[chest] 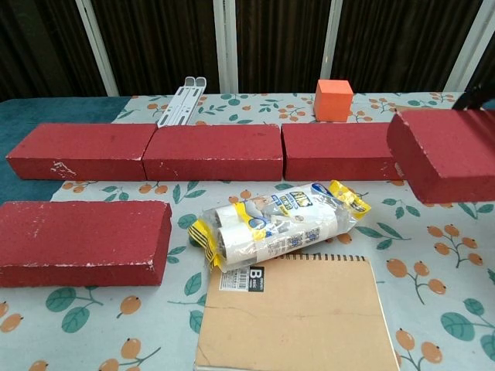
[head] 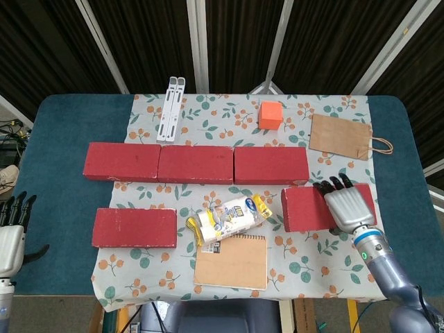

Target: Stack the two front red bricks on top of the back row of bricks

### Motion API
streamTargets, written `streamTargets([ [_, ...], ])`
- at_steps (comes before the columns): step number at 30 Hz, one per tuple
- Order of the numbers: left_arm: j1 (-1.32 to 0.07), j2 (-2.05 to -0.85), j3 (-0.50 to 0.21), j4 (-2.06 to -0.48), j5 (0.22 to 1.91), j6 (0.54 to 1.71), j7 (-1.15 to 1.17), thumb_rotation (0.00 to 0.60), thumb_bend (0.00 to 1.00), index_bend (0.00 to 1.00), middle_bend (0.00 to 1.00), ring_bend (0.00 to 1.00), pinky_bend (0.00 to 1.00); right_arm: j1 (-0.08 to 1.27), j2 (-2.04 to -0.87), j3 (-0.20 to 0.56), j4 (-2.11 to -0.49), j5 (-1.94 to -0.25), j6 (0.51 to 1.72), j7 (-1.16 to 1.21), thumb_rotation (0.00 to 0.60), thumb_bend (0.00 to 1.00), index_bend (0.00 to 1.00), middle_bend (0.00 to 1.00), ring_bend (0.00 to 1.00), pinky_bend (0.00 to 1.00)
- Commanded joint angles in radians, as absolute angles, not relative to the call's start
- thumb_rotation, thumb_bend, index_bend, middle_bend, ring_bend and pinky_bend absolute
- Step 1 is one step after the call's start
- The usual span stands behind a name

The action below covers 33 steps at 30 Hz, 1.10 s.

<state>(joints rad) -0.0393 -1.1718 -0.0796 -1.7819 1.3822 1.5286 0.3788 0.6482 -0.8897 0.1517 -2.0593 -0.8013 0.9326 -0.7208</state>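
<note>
Three red bricks form the back row (head: 195, 164) (chest: 213, 152) across the floral cloth. The front left red brick (head: 135, 227) (chest: 81, 241) lies flat on the cloth. My right hand (head: 347, 207) grips the front right red brick (head: 309, 208) (chest: 445, 154) from its right end. In the chest view this brick hangs clear of the table, in front of the right end of the back row. My left hand (head: 10, 239) is at the table's front left edge, fingers apart and holding nothing, far from the bricks.
A pack of rolls (head: 229, 217) and a brown notebook (head: 231, 261) lie between the two front bricks. Behind the back row stand an orange cube (head: 270, 114), a white folding stand (head: 171, 107) and a brown paper bag (head: 341, 137).
</note>
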Motion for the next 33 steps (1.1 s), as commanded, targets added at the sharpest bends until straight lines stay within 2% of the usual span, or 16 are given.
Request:
streamTargets([
  [1, -0.044, -1.172, -0.092, -1.775, 1.358, 1.521, 0.376, 0.600, 0.00, 0.05, 0.00, 0.00, 0.06, 0.771, -0.813, 0.226, -2.119, -0.649, 0.905, -0.781, 0.600, 0.06, 0.29, 0.21, 0.11, 0.00],
  [5, -0.052, -1.176, -0.108, -1.767, 1.326, 1.510, 0.375, 0.600, 0.00, 0.05, 0.00, 0.00, 0.06, 0.912, -0.791, 0.251, -2.118, -0.481, 0.899, -0.890, 0.600, 0.06, 0.30, 0.22, 0.11, 0.00],
  [9, -0.064, -1.184, -0.121, -1.753, 1.294, 1.494, 0.385, 0.600, 0.00, 0.05, 0.00, 0.00, 0.06, 1.091, -0.818, 0.245, -2.089, -0.244, 0.909, -1.033, 0.600, 0.06, 0.30, 0.22, 0.11, 0.00],
  [13, -0.075, -1.191, -0.132, -1.742, 1.265, 1.479, 0.396, 0.600, 0.00, 0.05, 0.00, 0.00, 0.06, 1.304, -0.911, 0.235, -1.991, 0.042, 0.957, -1.186, 0.600, 0.06, 0.30, 0.23, 0.11, 0.00],
  [19, -0.079, -1.195, -0.140, -1.732, 1.249, 1.486, 0.399, 0.600, 0.00, 0.05, 0.00, 0.00, 0.06, 1.512, -1.075, 0.235, -1.790, 0.388, 1.021, -1.354, 0.600, 0.06, 0.30, 0.25, 0.13, 0.00],
  [26, -0.082, -1.197, -0.141, -1.724, 1.239, 1.485, 0.401, 0.600, 0.00, 0.05, 0.00, 0.00, 0.06, 1.612, -1.249, 0.265, -1.534, 0.632, 1.037, -1.481, 0.600, 0.06, 0.30, 0.26, 0.16, 0.00],
  [33, -0.086, -1.194, -0.149, -1.714, 1.215, 1.478, 0.396, 0.600, 0.00, 0.05, 0.00, 0.00, 0.06, 1.628, -1.366, 0.329, -1.335, 0.748, 1.012, -1.571, 0.600, 0.06, 0.30, 0.26, 0.16, 0.00],
])
